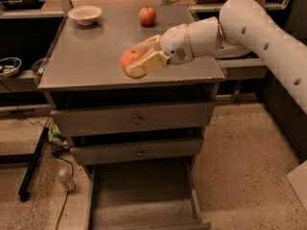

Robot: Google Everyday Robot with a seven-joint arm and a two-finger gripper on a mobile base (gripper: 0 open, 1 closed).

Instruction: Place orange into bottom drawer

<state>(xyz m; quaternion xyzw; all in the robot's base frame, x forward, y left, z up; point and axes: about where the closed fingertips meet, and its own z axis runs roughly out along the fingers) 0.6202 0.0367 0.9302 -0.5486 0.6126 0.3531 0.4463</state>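
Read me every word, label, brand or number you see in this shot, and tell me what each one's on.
No text can be read anywhere here.
The bottle on the floor: any label is too blurred to read.
The pincer, closed around the orange over the front of the cabinet top: no marking visible.
The bottom drawer, pulled open: no label visible.

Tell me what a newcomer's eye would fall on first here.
First, the white arm reaching in from the right, its gripper shut on the orange over the front of the cabinet top. Next, the bottom drawer, pulled wide open at floor level. At the back of the top sit a red apple and a pale bowl.
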